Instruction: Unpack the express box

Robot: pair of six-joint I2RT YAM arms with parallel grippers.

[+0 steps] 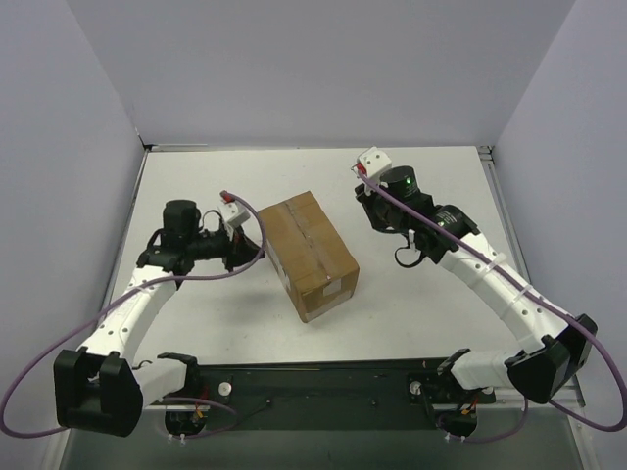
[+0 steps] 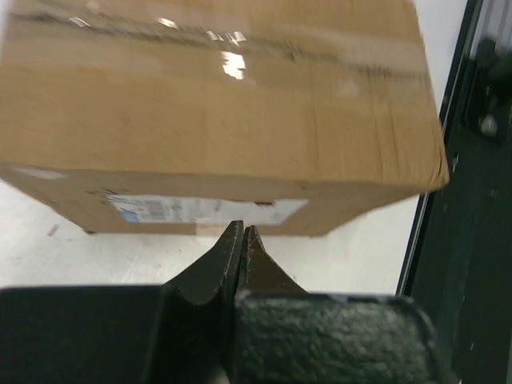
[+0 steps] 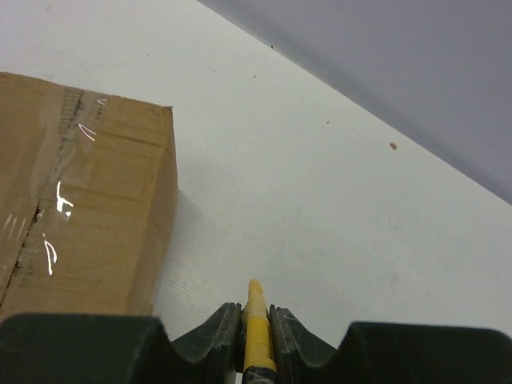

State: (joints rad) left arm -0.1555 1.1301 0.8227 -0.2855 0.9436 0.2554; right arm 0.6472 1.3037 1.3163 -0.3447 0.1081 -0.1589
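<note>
At counter centre: express box taped shut | right gripper clamps yellow knife | left gripper closed, empty | advise shallow cut along seam

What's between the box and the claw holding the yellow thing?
Just bare table, in right wrist view, between express box and right gripper holding yellow knife.
</note>
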